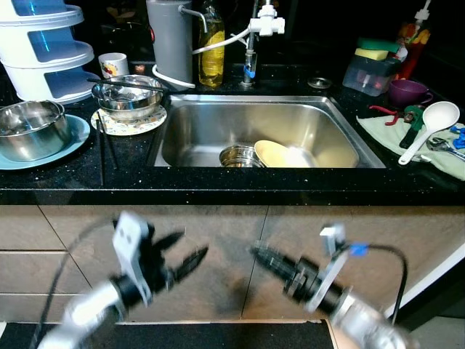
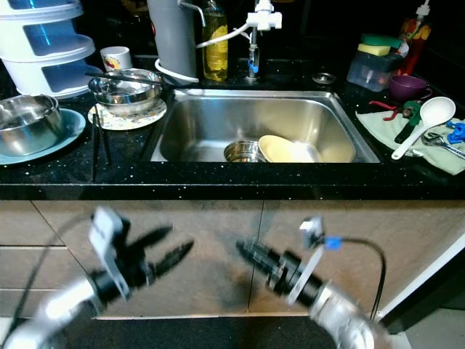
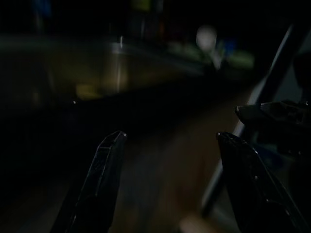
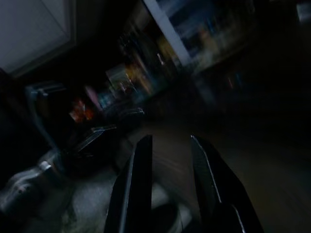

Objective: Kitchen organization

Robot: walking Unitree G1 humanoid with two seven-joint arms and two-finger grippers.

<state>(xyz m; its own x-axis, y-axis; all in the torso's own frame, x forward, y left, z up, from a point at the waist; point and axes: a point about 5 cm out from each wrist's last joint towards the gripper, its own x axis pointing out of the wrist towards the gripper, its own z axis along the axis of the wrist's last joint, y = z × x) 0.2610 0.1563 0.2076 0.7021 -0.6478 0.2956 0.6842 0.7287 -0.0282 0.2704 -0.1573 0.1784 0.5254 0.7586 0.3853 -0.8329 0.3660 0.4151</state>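
While our arms hang low before the cabinet fronts, the left eye view shows our left gripper [image 1: 185, 254] with its two black fingers spread apart, holding nothing and touching nothing. Our right gripper [image 1: 263, 256] points toward it, its fingers drawn close together and empty. Above them runs the black countertop [image 1: 218, 182] with the steel sink [image 1: 247, 120] set in it. Inside the sink lie a small steel bowl [image 1: 240, 155] and, just beside it, a pale yellow dish [image 1: 280, 153]. To the left of the sink a steel bowl [image 1: 128, 94] rests on a patterned mat [image 1: 131, 123], and a larger steel bowl [image 1: 30, 128] sits on a blue plate [image 1: 73, 142]. A white ladle [image 1: 430, 127] lies on a cloth [image 1: 385, 131] at the right.

From the right eye we see the same scene; a white mug [image 2: 115, 57] stands behind the bowl on the mat, and a bottle of yellow liquid [image 2: 214, 43] stands beside the tap [image 2: 254, 36].

Our left wrist view is dark, yet it confirms the wide gap between the left fingers [image 3: 104, 179], with the other gripper's tip at the edge.

Our right wrist view, equally dim, shows the right fingers [image 4: 138, 189] separated by a narrow gap, nothing between them, and the left gripper faintly beyond.
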